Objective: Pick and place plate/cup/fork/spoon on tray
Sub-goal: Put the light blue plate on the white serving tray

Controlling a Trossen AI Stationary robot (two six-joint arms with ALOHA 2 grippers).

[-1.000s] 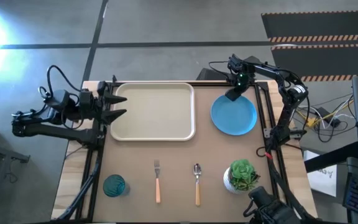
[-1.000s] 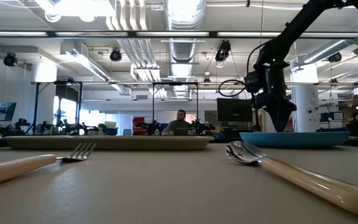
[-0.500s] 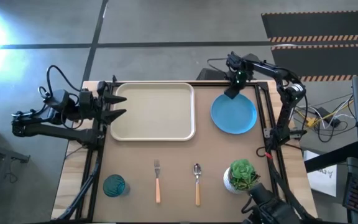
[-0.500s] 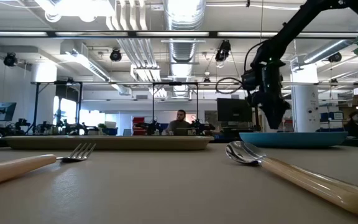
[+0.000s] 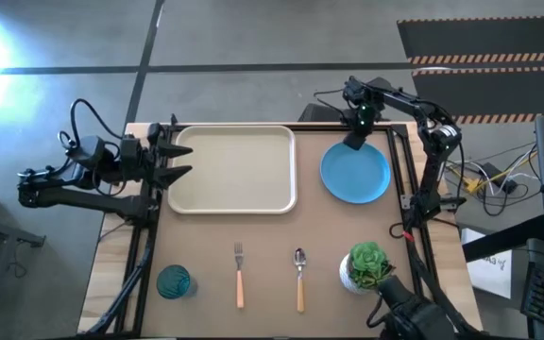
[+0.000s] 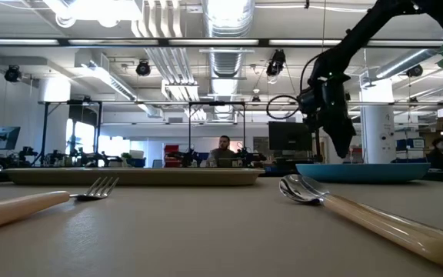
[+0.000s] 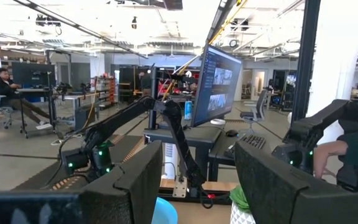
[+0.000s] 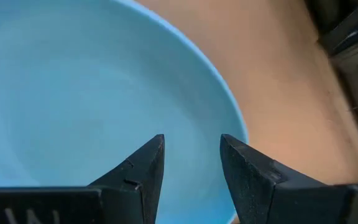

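Note:
The sky-blue plate (image 5: 355,175) lies flat on the table to the right of the cream tray (image 5: 234,170). My right gripper (image 5: 354,144) hangs open just above the plate's far rim (image 8: 229,118), fingers pointing down and touching nothing. In the low view it (image 6: 343,150) is a little above the plate (image 6: 371,171). My left gripper (image 5: 185,159) waits open at the tray's left edge. The teal cup (image 5: 174,281), the fork (image 5: 239,274) and the spoon (image 5: 299,279) lie near the table's front edge.
A green plant in a white pot (image 5: 368,266) stands at the front right, next to the spoon. Black frame rails (image 5: 406,179) run along both table sides. A person (image 6: 223,150) sits in the room beyond the table's far edge.
My right gripper has shifted slightly over the plate's far rim, first toward the tray and then back a little. It stays open. The plate has not moved.

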